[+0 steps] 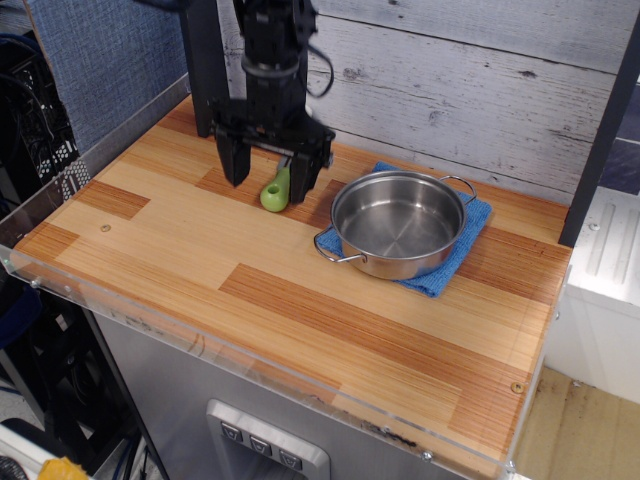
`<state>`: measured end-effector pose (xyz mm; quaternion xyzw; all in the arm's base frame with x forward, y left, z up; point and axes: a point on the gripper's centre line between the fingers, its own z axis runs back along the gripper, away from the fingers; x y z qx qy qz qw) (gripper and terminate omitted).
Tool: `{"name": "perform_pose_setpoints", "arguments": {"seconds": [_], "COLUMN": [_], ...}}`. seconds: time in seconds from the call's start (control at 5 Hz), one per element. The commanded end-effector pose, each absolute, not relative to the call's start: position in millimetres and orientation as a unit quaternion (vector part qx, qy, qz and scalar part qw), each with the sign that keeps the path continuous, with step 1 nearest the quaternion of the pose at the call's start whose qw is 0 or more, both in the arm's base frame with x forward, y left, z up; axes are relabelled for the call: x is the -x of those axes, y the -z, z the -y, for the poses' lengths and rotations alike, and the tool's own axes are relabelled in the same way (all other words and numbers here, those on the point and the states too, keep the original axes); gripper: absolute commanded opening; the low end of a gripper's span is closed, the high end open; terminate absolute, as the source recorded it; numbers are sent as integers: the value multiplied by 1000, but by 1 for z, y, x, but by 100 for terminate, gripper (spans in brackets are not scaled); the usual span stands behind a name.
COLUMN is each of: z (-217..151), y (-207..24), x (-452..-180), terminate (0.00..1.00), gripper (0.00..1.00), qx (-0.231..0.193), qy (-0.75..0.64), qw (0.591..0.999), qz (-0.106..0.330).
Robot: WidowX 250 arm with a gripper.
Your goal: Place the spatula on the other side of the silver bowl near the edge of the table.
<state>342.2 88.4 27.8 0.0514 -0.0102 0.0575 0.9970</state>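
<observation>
The spatula (273, 194) lies on the table (200, 250) left of the silver bowl (398, 221); its lime-green handle shows, the grey blade is mostly hidden behind the gripper. My black gripper (268, 175) is open, low over the spatula, its two fingers straddling the handle, one on each side. Whether the fingers touch it is unclear. The silver bowl sits empty on a blue cloth (452, 262) at the back right.
A grey plank wall runs along the back. A blue fabric panel stands at the left. A clear acrylic rim (180, 330) runs along the table's front and left edges. A white unit stands off the right edge.
</observation>
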Motion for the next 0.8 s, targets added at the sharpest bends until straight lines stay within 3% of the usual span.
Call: {"name": "perform_pose_setpoints", "arguments": {"seconds": [0.0, 0.2, 0.4, 0.6], "z": [-94, -86, -80, -77], "y": [-31, -21, -10, -10], "x": [-344, -340, -336, -334], "terminate": [0, 0, 0, 0], "gripper": [100, 100, 0, 0], "qx": [-57, -53, -43, -33], "qy": [-56, -54, -57, -60], "qw": [997, 997, 997, 998], "qz": [21, 15, 4, 4]}}
